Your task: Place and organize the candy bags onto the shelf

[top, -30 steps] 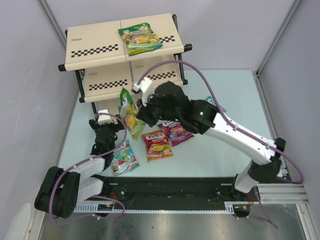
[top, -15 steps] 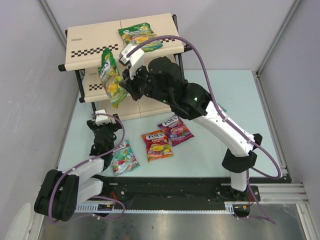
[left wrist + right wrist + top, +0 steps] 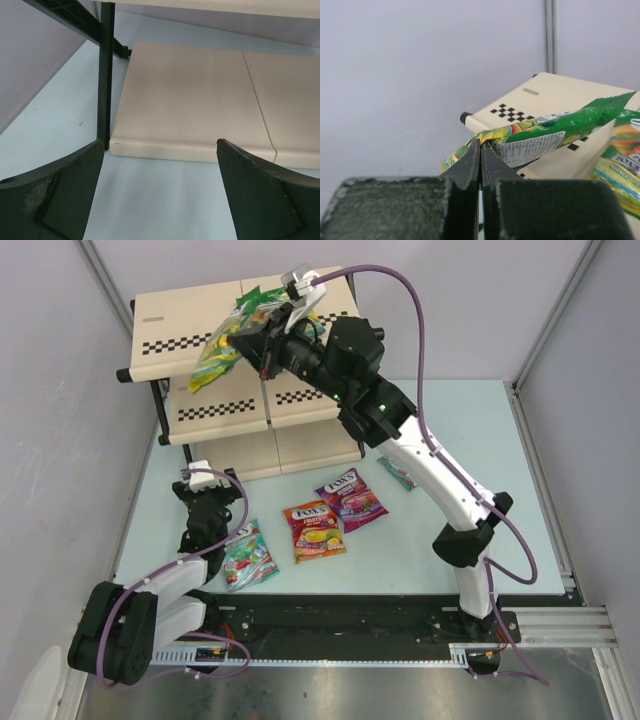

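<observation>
Right wrist view: found right gripper (image 3: 481,150) clenched, fingers pressed together on one edge of a green-yellow candy bag (image 3: 540,131). Noted bag running out from the jaws, long axis pointing away from the gripper and tilted, flat faces nearly edge-on to the lens. Seen beyond it: top tier of the shelf (image 3: 540,97), with a second green-yellow bag (image 3: 620,160) lying on that tier at the right.

From the top external view, placed the held bag over the front edge of the top tier's left panel, long axis pointing toward the shelf's left end, low end out past that edge. Contact with the panel not determinable. Placed the second bag on the right panel, mostly hidden by the right arm (image 3: 430,465).

Judged step in hand: setting the held bag on the left panel beside its twin. Calls for moving in from the front edge and levelling before release.

Found left gripper (image 3: 160,150) spread wide, holding nothing, low over the table's (image 3: 440,560) left side, about midway back, facing the shelf's lowest tier. Logged on the table: teal bag (image 3: 245,555) near it, red-orange bag (image 3: 313,530) and purple-pink bag (image 3: 350,498) toward the middle, another teal bag (image 3: 400,475) partly behind the right arm. Judged the right arm alone placed to reach the top tier.
</observation>
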